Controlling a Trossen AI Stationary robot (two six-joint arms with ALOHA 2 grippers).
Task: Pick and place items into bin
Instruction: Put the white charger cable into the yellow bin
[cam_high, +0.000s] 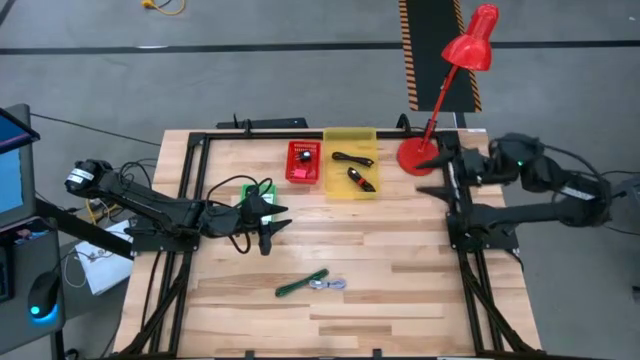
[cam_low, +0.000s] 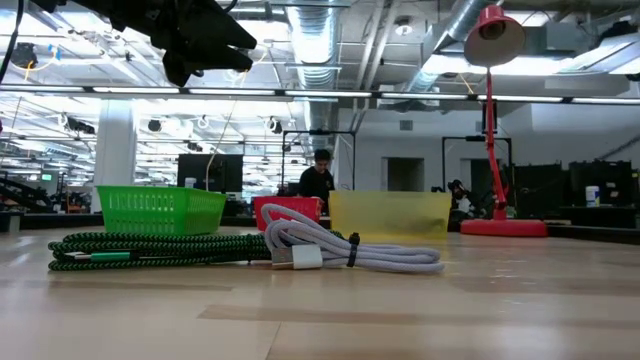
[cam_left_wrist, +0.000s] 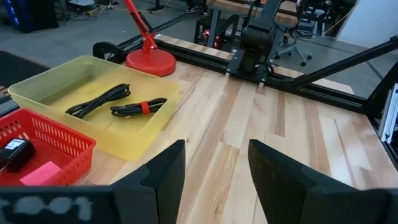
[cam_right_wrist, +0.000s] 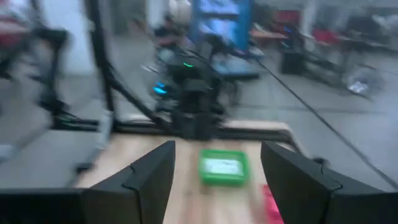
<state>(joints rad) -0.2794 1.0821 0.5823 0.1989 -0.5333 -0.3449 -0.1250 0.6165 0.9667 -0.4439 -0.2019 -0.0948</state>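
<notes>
Near the table's near middle lie a coiled green braided cable (cam_high: 301, 283) (cam_low: 150, 248) and a bundled white cable (cam_high: 330, 286) (cam_low: 350, 250), side by side on the wood. The yellow bin (cam_high: 350, 135) (cam_left_wrist: 43, 78) holds two black cables (cam_left_wrist: 102, 99), one with a red band (cam_left_wrist: 143, 107). The red basket (cam_high: 290, 175) (cam_left_wrist: 62, 140) holds a small black block (cam_left_wrist: 13, 152) and a pink piece (cam_left_wrist: 40, 173). My left gripper (cam_high: 268, 235) (cam_left_wrist: 214, 149) hangs open above bare wood, right of the green basket (cam_high: 255, 192). My right gripper (cam_high: 440, 165) (cam_right_wrist: 217, 152) waits open at the right side.
A red desk lamp (cam_high: 425, 150) (cam_low: 495, 120) stands at the far right, next to the yellow bin. A black frame rail (cam_high: 185, 200) runs along the left, far and right edges. Bare wood lies between the baskets and the two cables.
</notes>
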